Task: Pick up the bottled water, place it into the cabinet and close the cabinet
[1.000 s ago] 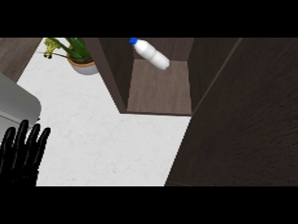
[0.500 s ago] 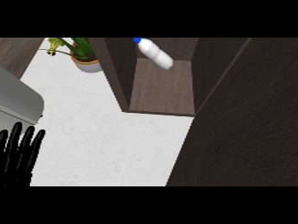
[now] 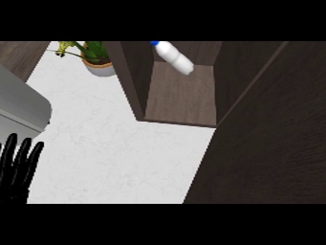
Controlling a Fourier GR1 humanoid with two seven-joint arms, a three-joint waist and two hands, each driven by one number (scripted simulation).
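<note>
Bottled water [image 3: 174,56] inside cabinet [image 3: 183,98], leaning at back. Left hand [image 3: 8,167] spread, resting at lower left. Door [image 3: 278,139] open; risk: swinging shut may jolt and topple bottle.

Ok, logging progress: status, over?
Left hand open, resting lower left; right hand unseen. White blue-capped water bottle inside dark wooden cabinet. Cabinet door open.

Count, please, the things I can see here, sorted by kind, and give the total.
Bottled water: 1, inside the cabinet
Cabinet: 1, door open
Potted plant: 1
Grey appliance: 1
Robot hand: 1, the left, fingers straight
Total: 5
</note>
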